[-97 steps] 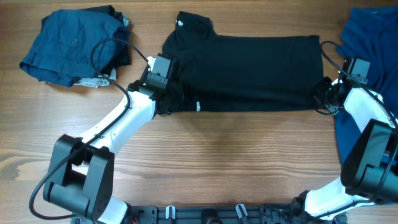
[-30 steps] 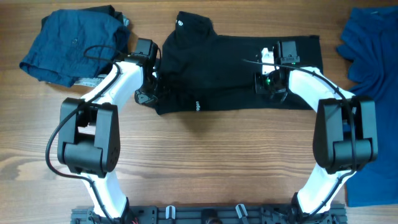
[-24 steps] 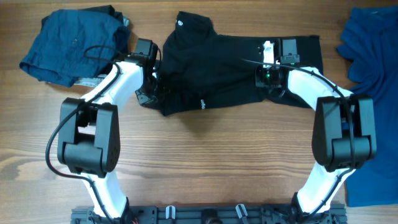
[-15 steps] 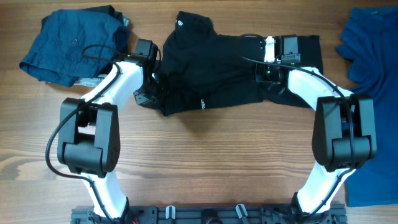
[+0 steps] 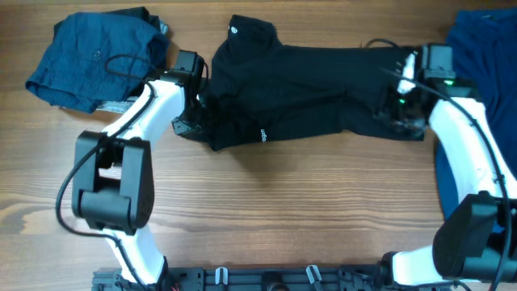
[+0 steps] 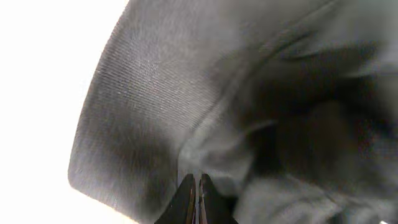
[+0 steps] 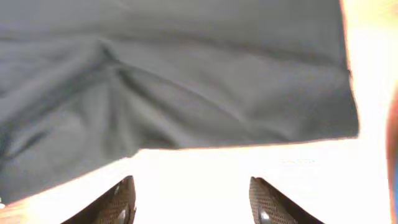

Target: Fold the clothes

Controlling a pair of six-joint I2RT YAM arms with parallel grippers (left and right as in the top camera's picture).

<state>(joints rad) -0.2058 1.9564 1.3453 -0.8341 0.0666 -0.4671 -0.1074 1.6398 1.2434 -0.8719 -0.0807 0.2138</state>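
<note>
At the black shirt's point(image 5: 299, 89) left edge the left end effector point(image 5: 192, 121) stays clamped shut on bunched cloth; the shirt lies rumpled on the desk point(image 5: 266, 210). The right end effector point(image 7: 193, 199) has let go and drawn back from the shirt's middle to its right hem, wide and empty, so a fresh grasp there probably comes next.

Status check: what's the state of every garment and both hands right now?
black shirt: lying partly folded, wrinkled, left edge bunched up.
left hand: shut on the black shirt's left edge.
right hand: open, nothing between its fingers, by the shirt's right end.
dark blue garment: crumpled heap at far left, not held.
royal blue garment: lying loose at the right edge, partly out of frame.
</note>
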